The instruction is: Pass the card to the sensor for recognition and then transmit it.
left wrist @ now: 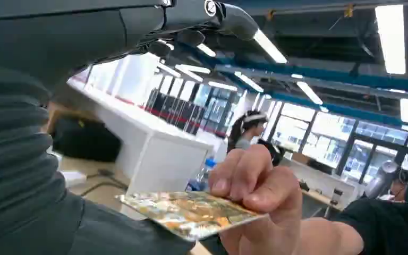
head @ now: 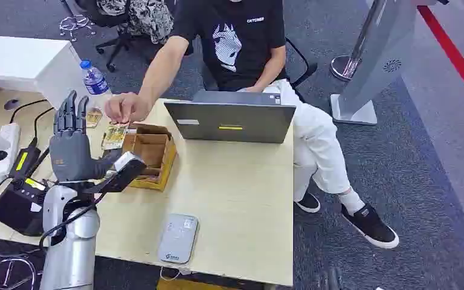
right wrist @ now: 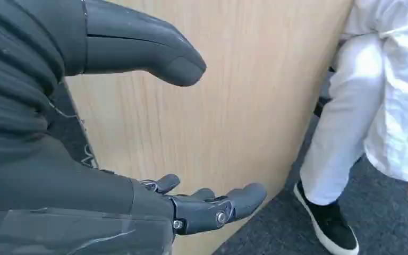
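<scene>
My left hand [head: 69,148] is raised over the table's left part, its fingers upright and spread, holding nothing. A person's hand [head: 122,109] pinches a gold patterned card [head: 114,136] just right of my fingers. In the left wrist view the card [left wrist: 191,212] lies flat in that person's fingers [left wrist: 255,186], close to my palm. The sensor, a flat grey-white device [head: 178,237], lies near the table's front edge. My right hand [right wrist: 85,186] hangs open beside the table's edge, thumb [right wrist: 143,50] and fingers [right wrist: 218,207] apart.
An open cardboard box [head: 151,154] stands right of my left hand, with a grey laptop [head: 229,121] behind it. A water bottle [head: 95,78] stands at the back left. Power strip [head: 3,142] and black devices [head: 21,193] crowd the left. The seated person's white-trousered legs [right wrist: 350,117] are beside the table.
</scene>
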Motion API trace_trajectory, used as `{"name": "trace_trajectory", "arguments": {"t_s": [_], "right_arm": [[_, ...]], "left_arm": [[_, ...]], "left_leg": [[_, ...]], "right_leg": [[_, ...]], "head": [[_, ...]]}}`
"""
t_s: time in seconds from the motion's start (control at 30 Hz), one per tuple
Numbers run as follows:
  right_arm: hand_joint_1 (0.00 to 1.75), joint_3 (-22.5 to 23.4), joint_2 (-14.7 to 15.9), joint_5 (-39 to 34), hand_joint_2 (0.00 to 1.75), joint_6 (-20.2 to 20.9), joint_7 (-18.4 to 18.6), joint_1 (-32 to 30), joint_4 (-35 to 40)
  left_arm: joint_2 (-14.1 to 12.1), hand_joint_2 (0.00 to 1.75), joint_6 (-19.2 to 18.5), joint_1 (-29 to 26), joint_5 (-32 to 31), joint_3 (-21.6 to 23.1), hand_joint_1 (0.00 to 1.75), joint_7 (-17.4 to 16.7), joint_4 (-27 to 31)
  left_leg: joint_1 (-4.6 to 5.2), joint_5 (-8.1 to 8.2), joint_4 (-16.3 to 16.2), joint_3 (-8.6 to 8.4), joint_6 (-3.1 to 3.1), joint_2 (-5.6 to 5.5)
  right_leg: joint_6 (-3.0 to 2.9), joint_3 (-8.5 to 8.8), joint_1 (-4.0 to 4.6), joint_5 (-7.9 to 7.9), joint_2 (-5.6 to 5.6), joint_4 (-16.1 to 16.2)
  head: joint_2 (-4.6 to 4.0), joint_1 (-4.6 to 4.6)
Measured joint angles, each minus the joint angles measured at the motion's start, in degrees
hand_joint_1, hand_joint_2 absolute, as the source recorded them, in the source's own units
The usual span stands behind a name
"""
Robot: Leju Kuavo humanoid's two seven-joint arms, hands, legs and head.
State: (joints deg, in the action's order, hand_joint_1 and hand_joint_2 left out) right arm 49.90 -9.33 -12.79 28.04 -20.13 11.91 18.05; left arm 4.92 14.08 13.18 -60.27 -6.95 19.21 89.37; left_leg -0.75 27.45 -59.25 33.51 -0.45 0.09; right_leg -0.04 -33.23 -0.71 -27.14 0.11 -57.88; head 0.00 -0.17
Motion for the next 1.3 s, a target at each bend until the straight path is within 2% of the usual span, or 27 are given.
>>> {"name": "trace_trajectory", "arguments": {"t_s": [0.03, 0.07, 0.1, 0.17, 0.23, 0.27, 0.37, 0.63, 0.73, 0.9, 0.97, 1.13, 1.2, 1.3], "right_arm": [[0.0, -0.3, 0.0, 0.0, 1.75, 0.0, 0.1, 0.0, 0.0], [0.0, -0.7, 0.0, -0.2, 1.75, -0.1, 0.2, 0.0, -0.1], [0.0, -0.9, 0.0, -0.4, 1.75, -0.1, 0.2, 0.0, -0.1], [0.0, -1.0, 0.0, -0.6, 1.75, -0.3, 0.2, 0.0, -0.1], [0.0, -1.3, 0.0, -0.6, 1.75, -0.3, 0.2, 0.0, -0.2], [0.0, -1.4, 0.0, -0.6, 1.75, -0.3, 0.2, 0.0, -0.2], [0.0, -1.6, 0.0, -0.7, 1.75, -0.5, 0.2, 0.0, -0.2], [0.0, -2.1, 0.0, -0.7, 1.75, -0.7, 0.2, 0.0, -0.4], [0.0, -2.2, 0.0, -1.0, 1.75, -1.0, 0.2, 0.0, -0.4], [0.0, -2.4, 0.0, -1.7, 1.75, -1.1, 0.2, 0.0, -0.5], [0.0, -2.5, 0.0, -2.1, 1.75, -1.1, 0.2, 0.0, -0.5], [0.0, -3.0, 0.0, -2.9, 1.75, -1.0, 0.3, 0.0, -0.5], [0.0, -3.4, 0.1, -3.3, 1.75, -1.0, 0.3, 0.0, -0.5], [0.0, -3.9, 0.4, -4.1, 1.75, -1.0, 0.5, 0.0, -0.5]], "left_arm": [[-0.2, 1.75, 0.7, 0.1, -1.7, 0.7, 0.03, -0.2, 0.0], [-0.3, 1.75, 1.1, 0.3, -3.1, 1.3, 0.58, -0.5, -0.1], [-0.5, 1.75, 1.3, 0.4, -3.6, 1.7, 1.68, -0.6, -0.2], [-0.6, 1.75, 1.4, 0.4, -4.2, 2.2, 1.75, -0.7, -0.3], [-0.9, 1.75, 1.5, 0.4, -4.6, 2.6, 1.75, -0.8, -0.5], [-0.9, 1.75, 1.5, 0.4, -4.6, 2.7, 1.69, -0.8, -0.7], [-1.0, 1.75, 1.5, 0.4, -4.8, 2.9, 1.75, -0.9, -1.0], [-1.0, 1.75, 1.6, 0.4, -5.0, 3.0, 1.75, -0.9, -1.2], [-1.2, 1.75, 1.3, 0.4, -3.9, 3.6, 1.75, 0.4, -1.3], [-2.3, 1.75, -2.0, -0.5, 0.6, 5.5, 1.75, 4.4, -1.6], [-3.4, 1.75, -3.0, -1.4, 1.1, 7.4, 1.75, 5.8, -1.6], [-5.7, 1.75, -4.3, -2.7, 1.5, 11.7, 1.75, 6.7, -1.7], [-7.4, 1.75, -5.9, -3.2, 2.0, 15.0, 1.75, 6.8, -1.7], [-11.6, 1.75, -8.9, -3.7, 4.6, 20.9, 1.75, 6.8, -2.2]], "left_leg": [[0.0, 0.0, 0.0, 0.0, 0.0, 0.0], [0.0, 0.0, 0.0, 0.0, 0.0, 0.0], [0.0, 0.0, 0.0, 0.0, 0.0, 0.0], [0.0, 0.0, 0.0, 0.0, 0.0, 0.01], [0.0, 0.0, 0.0, 0.0, 0.0, 0.0], [0.0, 0.0, 0.0, 0.0, 0.0, 0.0], [0.0, 0.0, 0.0, 0.01, 0.0, 0.01], [0.0, 0.0, 0.0, 0.02, 0.0, 0.0], [0.0, 0.0, 0.0, 0.02, 0.0, 0.0], [0.0, 0.0, 0.0, 0.02, 0.0, 0.0], [0.0, 0.0, 0.0, 0.02, 0.0, 0.01], [0.0, 0.0, 0.0, 0.02, 0.0, 0.0], [0.0, 0.0, 0.0, 0.03, 0.0, 0.0], [0.0, 0.0, 0.0, 0.02, 0.0, 0.01]], "right_leg": [[0.0, 0.0, 0.0, 0.0, 0.0, 0.0], [0.0, 0.0, 0.0, 0.0, 0.0, 0.0], [0.0, 0.0, 0.0, 0.0, 0.0, 0.0], [0.0, 0.0, 0.0, 0.0, 0.01, 0.0], [0.0, -0.01, 0.0, 0.0, 0.01, 0.0], [0.0, -0.01, 0.0, 0.0, 0.01, 0.0], [0.0, -0.01, 0.0, 0.0, 0.01, 0.0], [0.0, -0.02, 0.0, 0.0, 0.01, 0.0], [0.0, -0.01, 0.0, 0.0, 0.01, 0.0], [0.0, -0.01, 0.0, 0.0, 0.01, 0.0], [0.0, -0.01, 0.0, 0.0, 0.01, 0.0], [0.0, -0.02, 0.0, 0.0, 0.0, 0.0], [0.0, -0.02, 0.0, 0.0, 0.01, 0.0], [0.0, -0.02, 0.0, 0.0, 0.02, 0.0]], "head": [[0.0, 0.0], [0.0, 0.0], [0.0, 0.0], [0.0, 0.0], [0.0, 0.0], [0.0, 0.0], [0.0, -0.02], [0.0, -0.02], [0.0, 0.0], [0.0, 0.0], [0.0, -0.02], [0.0, 0.0], [0.0, -0.02], [0.0, 0.0]]}}
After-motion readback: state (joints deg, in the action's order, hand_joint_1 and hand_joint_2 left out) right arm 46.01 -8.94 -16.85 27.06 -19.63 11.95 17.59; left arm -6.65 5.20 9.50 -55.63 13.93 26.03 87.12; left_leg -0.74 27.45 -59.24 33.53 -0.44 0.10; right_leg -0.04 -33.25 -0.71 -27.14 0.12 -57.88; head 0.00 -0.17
